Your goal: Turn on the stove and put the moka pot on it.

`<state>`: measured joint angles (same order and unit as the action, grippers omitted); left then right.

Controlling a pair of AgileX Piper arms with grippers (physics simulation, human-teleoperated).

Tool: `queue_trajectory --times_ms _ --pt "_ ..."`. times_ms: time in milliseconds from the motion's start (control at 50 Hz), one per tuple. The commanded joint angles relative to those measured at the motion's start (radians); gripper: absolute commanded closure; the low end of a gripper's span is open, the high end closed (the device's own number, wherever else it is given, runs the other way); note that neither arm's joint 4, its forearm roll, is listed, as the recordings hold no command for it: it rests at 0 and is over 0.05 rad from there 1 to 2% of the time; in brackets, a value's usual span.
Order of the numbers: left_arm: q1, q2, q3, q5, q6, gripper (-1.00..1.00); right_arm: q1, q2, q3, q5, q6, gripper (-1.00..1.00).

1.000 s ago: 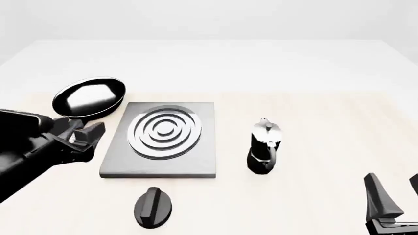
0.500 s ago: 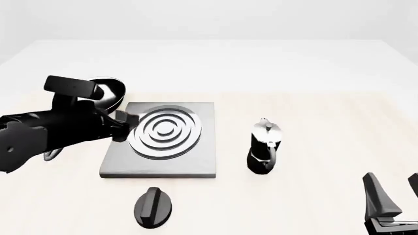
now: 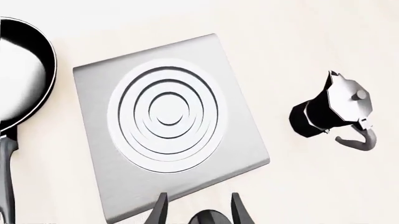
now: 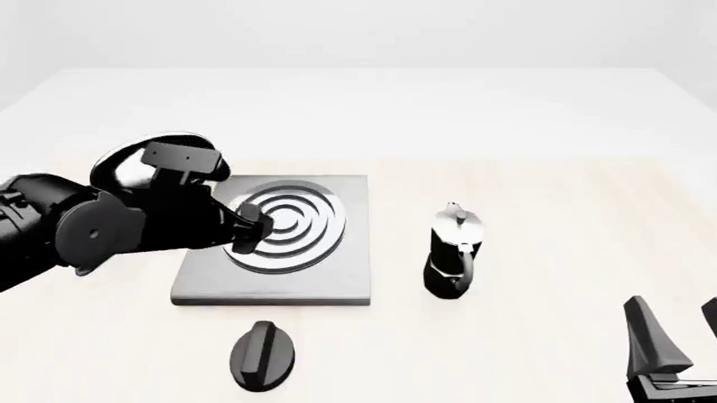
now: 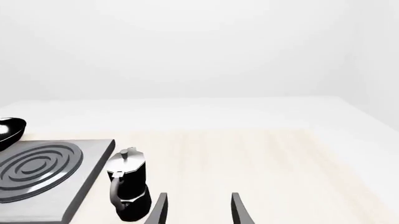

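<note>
The stove (image 4: 336, 273) is a grey slab with silver rings, left of the table's middle. Its black knob (image 4: 264, 354) lies apart, in front of the slab. The moka pot (image 4: 454, 250) stands upright to the stove's right, untouched. My left gripper (image 4: 252, 228) hovers above the stove's left part. In the left wrist view the left gripper (image 3: 199, 212) is open and empty, looking down on the stove (image 3: 243, 140), the knob (image 3: 212, 218) and the moka pot (image 3: 330, 109). My right gripper (image 4: 677, 332) is open at the front right, far from the moka pot (image 5: 128, 184).
A black frying pan (image 4: 117, 168) sits behind and left of the stove, mostly hidden by my left arm; in the left wrist view the frying pan (image 3: 18, 79) lies beside the slab. Pale bare tabletop (image 4: 560, 210) stretches to the right of the moka pot.
My left arm has swung from the table's left side rightward and up over the stove, now covering much of the pan. The right arm, pot and knob have not moved.
</note>
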<state>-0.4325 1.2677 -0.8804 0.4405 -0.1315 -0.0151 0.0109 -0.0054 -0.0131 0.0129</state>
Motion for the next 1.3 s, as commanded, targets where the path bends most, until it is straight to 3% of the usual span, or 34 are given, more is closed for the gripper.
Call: queue_trajectory --times_ms 20,1300 --pt "-0.026 0.037 0.018 -0.008 -0.028 -1.00 -0.001 -0.008 0.002 0.001 0.007 -1.00" --pt "-0.073 0.142 0.207 -0.145 -0.132 -1.00 -0.004 -0.007 0.001 -0.002 0.026 -1.00"
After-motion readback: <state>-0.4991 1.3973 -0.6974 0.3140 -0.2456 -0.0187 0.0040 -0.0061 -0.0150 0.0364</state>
